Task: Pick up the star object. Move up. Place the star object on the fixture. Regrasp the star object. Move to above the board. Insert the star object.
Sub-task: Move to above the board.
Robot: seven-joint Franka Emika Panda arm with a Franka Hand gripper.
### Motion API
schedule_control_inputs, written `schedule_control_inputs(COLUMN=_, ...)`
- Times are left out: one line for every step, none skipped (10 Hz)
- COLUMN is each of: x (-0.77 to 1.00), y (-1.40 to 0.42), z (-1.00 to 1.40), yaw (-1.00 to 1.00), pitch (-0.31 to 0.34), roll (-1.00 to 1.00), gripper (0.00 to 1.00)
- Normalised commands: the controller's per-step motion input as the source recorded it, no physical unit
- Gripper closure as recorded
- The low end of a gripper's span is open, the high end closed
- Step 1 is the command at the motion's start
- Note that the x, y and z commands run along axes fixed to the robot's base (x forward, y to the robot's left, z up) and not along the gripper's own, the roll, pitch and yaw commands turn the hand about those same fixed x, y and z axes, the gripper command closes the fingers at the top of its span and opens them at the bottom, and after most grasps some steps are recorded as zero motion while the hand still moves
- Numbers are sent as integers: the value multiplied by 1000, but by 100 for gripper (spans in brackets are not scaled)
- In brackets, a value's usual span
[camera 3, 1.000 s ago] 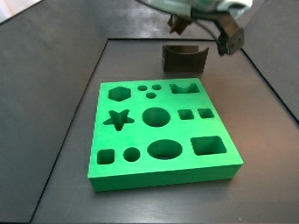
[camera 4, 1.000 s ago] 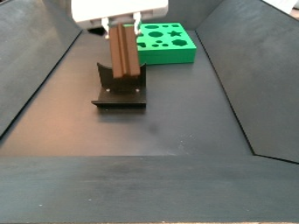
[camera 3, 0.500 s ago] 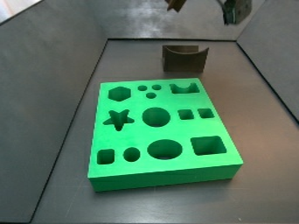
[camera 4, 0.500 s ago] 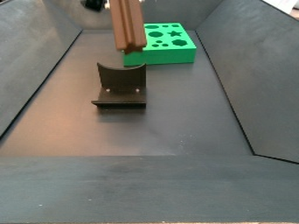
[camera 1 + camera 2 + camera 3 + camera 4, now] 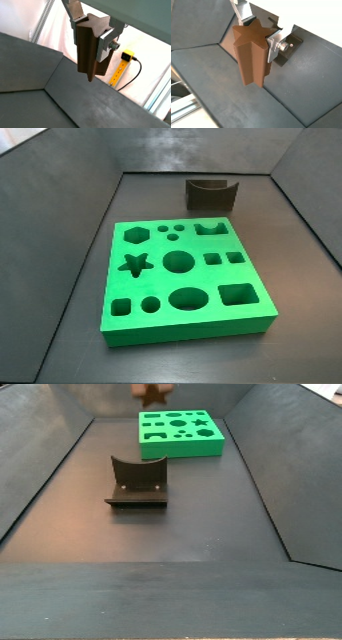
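Observation:
My gripper (image 5: pixel 90 30) is shut on the star object (image 5: pixel 87 47), a long brown prism with a star-shaped end. It hangs tilted between the silver fingers in both wrist views (image 5: pixel 251 55), high above the dark floor. In a side view only its lower tip (image 5: pixel 154 392) shows at the top edge; the gripper itself is out of both side views. The green board (image 5: pixel 261 310) lies on the floor with its star hole (image 5: pixel 134 264) on its left side. It also shows at the far end (image 5: pixel 181 450). The fixture (image 5: pixel 210 194) stands bare beyond the board.
The fixture (image 5: pixel 136 484) stands mid-floor between the board and the near end. Sloped dark walls enclose the floor on all sides. The board has several other holes: hexagon, circles, squares, an oval. A yellow strip and a cable (image 5: pixel 123 62) lie outside the wall.
The gripper has risen with the star object, from just above the fixture to out of the top of both side views.

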Motion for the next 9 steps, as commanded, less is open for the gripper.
schedule_control_inputs(x=-81, y=17, z=777, yaw=-31, pitch=2, roll=-68, gripper=100)
schedule_control_inputs(x=-57, y=10, z=602, yaw=-31, pitch=15, roll=-70, gripper=100)
schedule_control_inputs(x=-36, y=5, z=365, yaw=-26, pitch=44, roll=-68, gripper=100)
schedule_control_inputs(x=-23, y=2, z=179, yaw=-20, pitch=68, roll=-64, gripper=100)
schedule_control_inputs(x=-329, y=-1000, z=75, yaw=-10, pitch=-99, roll=-1000, gripper=100)
schedule_control_inputs(x=-325, y=-1000, z=65, yaw=-5, pitch=-101, roll=-1000, gripper=100)
schedule_control_inputs(x=-344, y=-1000, z=79, yaw=-11, pitch=-119, roll=-1000, gripper=100)
schedule_control_inputs(x=-352, y=-1000, z=66, yaw=-20, pitch=-123, roll=-1000, gripper=100)
schedule_control_inputs(x=-363, y=-1000, z=71, yaw=-29, pitch=-131, roll=-1000, gripper=100)
